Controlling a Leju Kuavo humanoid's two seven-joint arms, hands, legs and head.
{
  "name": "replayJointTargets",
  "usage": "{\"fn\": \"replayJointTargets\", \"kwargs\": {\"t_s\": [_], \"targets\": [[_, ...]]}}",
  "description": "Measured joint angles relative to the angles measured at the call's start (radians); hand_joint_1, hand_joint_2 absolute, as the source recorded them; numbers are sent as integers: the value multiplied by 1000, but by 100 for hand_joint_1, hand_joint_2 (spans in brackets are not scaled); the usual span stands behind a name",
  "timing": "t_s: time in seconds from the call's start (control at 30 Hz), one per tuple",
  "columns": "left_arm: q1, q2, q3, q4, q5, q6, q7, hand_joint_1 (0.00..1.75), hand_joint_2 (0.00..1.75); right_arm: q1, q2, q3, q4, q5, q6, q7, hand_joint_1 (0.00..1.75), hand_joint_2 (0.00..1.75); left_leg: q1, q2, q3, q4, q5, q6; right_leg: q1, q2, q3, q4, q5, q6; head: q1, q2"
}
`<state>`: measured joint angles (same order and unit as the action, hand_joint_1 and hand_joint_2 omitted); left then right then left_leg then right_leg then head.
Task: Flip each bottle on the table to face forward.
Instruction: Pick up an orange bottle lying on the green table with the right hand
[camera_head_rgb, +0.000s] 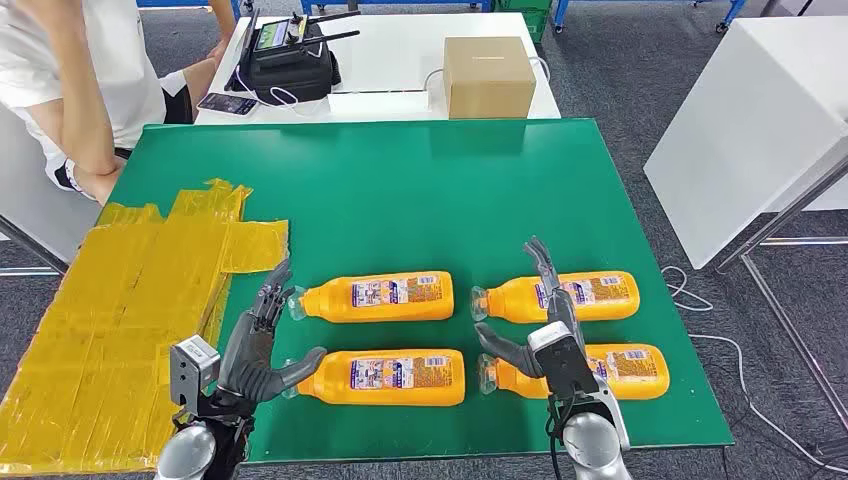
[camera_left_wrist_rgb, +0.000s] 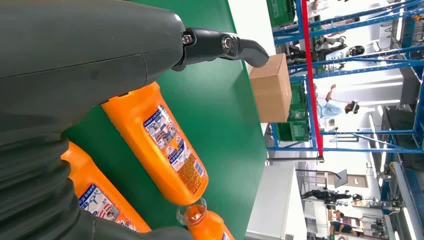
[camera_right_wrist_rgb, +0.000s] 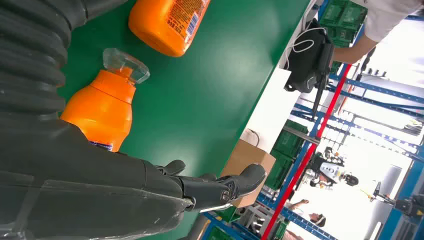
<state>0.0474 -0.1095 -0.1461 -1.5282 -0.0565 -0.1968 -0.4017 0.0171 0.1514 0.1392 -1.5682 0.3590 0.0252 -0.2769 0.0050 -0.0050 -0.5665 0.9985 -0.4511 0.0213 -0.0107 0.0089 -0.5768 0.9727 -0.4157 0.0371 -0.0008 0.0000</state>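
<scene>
Four orange bottles lie on their sides on the green table (camera_head_rgb: 420, 190), clear caps pointing left and labels up: back left (camera_head_rgb: 380, 296), front left (camera_head_rgb: 395, 376), back right (camera_head_rgb: 595, 296), front right (camera_head_rgb: 630, 368). My left hand (camera_head_rgb: 258, 345) is spread open just left of the two left bottles, thumb reaching toward the front left bottle's neck. My right hand (camera_head_rgb: 540, 325) hovers open over the right pair, fingers stretched across the back right bottle, thumb by the front right cap. The left wrist view shows a labelled bottle (camera_left_wrist_rgb: 167, 147) beyond the fingers (camera_left_wrist_rgb: 225, 45). The right wrist view shows a capped bottle (camera_right_wrist_rgb: 102, 110).
A patch of yellow tape (camera_head_rgb: 130, 300) covers the table's left side. Behind the table stand a cardboard box (camera_head_rgb: 487, 75) and a black case (camera_head_rgb: 290, 60) on a white table. A person (camera_head_rgb: 70, 80) leans at the back left. Another white table (camera_head_rgb: 760, 110) stands to the right.
</scene>
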Motion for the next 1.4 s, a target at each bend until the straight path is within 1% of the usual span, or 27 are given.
{"fn": "replayJointTargets", "kwargs": {"t_s": [0.6, 0.63, 0.67, 0.7, 0.73, 0.77, 0.8, 0.83, 0.9, 1.1, 1.23, 1.27, 1.3, 1.33, 1.4], "targets": [[0, 0, 0, 0, 0, 0, 0, 0, 175, 0, 0, 0, 0, 0, 0, 0, 0, 175, 0, 0, 0, 0, 0, 0, 0, 0, 0, 0, 0, 0, 0, 0], [0, 0, 0, 0, 0, 0, 0, 44, 175, 0, 0, 0, 0, 0, 0, 0, 0, 175, 0, 0, 0, 0, 0, 0, 0, 0, 0, 0, 0, 0, 0, 0], [0, 0, 0, 0, 0, 0, 0, 87, 175, 0, 0, 0, 0, 0, 0, 0, 10, 175, 0, 0, 0, 0, 0, 0, 0, 0, 0, 0, 0, 0, 0, 0], [0, 0, 0, 0, 0, 0, 0, 131, 175, 0, 0, 0, 0, 0, 0, 0, 34, 175, 0, 0, 0, 0, 0, 0, 0, 0, 0, 0, 0, 0, 0, 0], [0, 0, 0, 0, 0, 0, 0, 174, 175, 0, 0, 0, 0, 0, 0, 0, 66, 175, 0, 0, 0, 0, 0, 0, 0, 0, 0, 0, 0, 0, 0, 0], [0, 0, 0, 0, 0, 0, 0, 175, 175, 0, 0, 0, 0, 0, 0, 0, 99, 175, 0, 0, 0, 0, 0, 0, 0, 0, 0, 0, 0, 0, 0, 0], [0, 0, 0, 0, 0, 0, 0, 175, 175, 0, 0, 0, 0, 0, 0, 0, 126, 175, 0, 0, 0, 0, 0, 0, 0, 0, 0, 0, 0, 0, 0, 0], [0, 0, 0, 0, 0, 0, 0, 175, 175, 0, 0, 0, 0, 0, 0, 0, 138, 175, 0, 0, 0, 0, 0, 0, 0, 0, 0, 0, 0, 0, 0, 0], [0, 0, 0, 0, 0, 0, 0, 175, 175, 0, 0, 0, 0, 0, 0, 0, 150, 175, 0, 0, 0, 0, 0, 0, 0, 0, 0, 0, 0, 0, 0, 0], [0, 0, 0, 0, 0, 0, 0, 175, 175, 0, 0, 0, 0, 0, 0, 0, 173, 175, 0, 0, 0, 0, 0, 0, 0, 0, 0, 0, 0, 0, 0, 0], [0, 0, 0, 0, -3, 4, -2, 175, 175, 0, 0, 0, 0, 0, 0, -2, 175, 175, 0, 0, 0, 0, 0, 0, 0, 0, 0, 0, 0, 0, 0, 0], [0, -3, 0, 1, -20, 21, -15, 175, 175, 1, 3, 0, 0, -3, -7, -17, 175, 175, 0, 0, 0, 0, 0, 0, 0, 0, 0, 0, 0, 0, 0, 0], [-1, -15, -2, 7, -62, 65, -44, 175, 175, 5, 15, 0, 3, -11, -27, -57, 175, 175, 0, 0, 0, 0, 0, 0, 0, 0, 0, 0, 0, 0, 0, 0], [-5, -39, -5, 21, -125, 134, -85, 175, 175, 11, 37, 2, 12, -21, -61, -119, 175, 175, 0, 0, 0, 0, 0, 0, 0, 0, 0, 0, 0, 0, 0, 0], [-18, -103, -21, 67, -261, 277, -167, 175, 175, 22, 96, 20, 42, -41, -140, -256, 175, 175, 0, 0, -1, 0, 0, 0, 0, 0, -1, 0, 0, 0, 0, 0]]}}
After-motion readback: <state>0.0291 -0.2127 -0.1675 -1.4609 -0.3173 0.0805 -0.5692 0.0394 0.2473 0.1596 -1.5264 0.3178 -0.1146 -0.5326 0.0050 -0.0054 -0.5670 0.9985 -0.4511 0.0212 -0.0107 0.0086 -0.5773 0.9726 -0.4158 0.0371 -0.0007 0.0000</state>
